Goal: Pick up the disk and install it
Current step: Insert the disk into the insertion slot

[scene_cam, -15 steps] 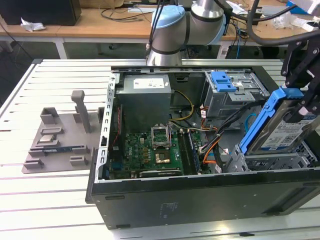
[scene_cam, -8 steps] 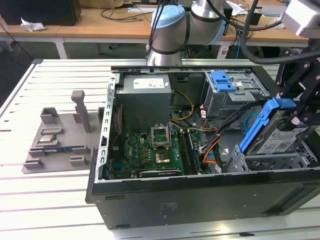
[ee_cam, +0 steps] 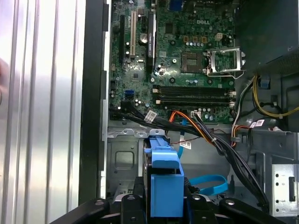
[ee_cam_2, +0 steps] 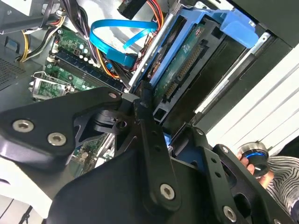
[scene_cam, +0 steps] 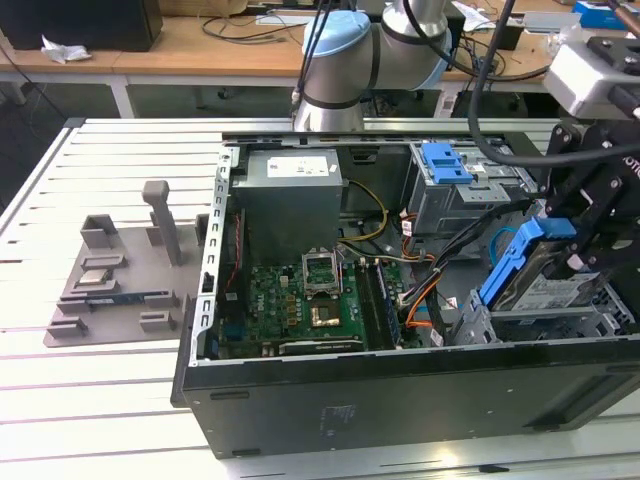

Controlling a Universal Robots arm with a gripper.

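While the arm (scene_cam: 340, 60) reaches in from the far side of the desk (scene_cam: 100, 400), the end effector (scene_cam: 585, 240) hangs over the exterior view's right end of the open case (scene_cam: 400, 405). It's clamped tight on the disk (scene_cam: 548, 275), gripping it by the blue side rails.

The disk sits tilted, not flat. Its lower end is down at the drive cage (scene_cam: 520, 325) in the case's near-right corner, and its upper end is up by the end effector. Can't tell from these shots if it's actually touching the cage.

In the first wrist view the blue rail end (ee_cam: 166, 186) is squeezed right in the middle of the end effector (ee_cam: 166, 203). The motherboard (ee_cam: 187, 60) lies beyond it, with a bundle of wires between the two. In the second wrist view you see the green circuit-board side of the disk (ee_cam_2: 187, 60), with a looped blue cable (ee_cam_2: 117, 42) just beside it.

Other stuff in the exterior view:
- The grey power supply (scene_cam: 290, 195) is at the far left inside the case.
- A bare blue bracket (scene_cam: 445, 160) sits on the far drive bay.
- A grey fixture (scene_cam: 110, 275) is out on the desk, left of the case and well apart from the action.

A person's hand (ee_cam_2: 261, 175) also shows in the second wrist view, holding a small round dark thing with a blue ring.
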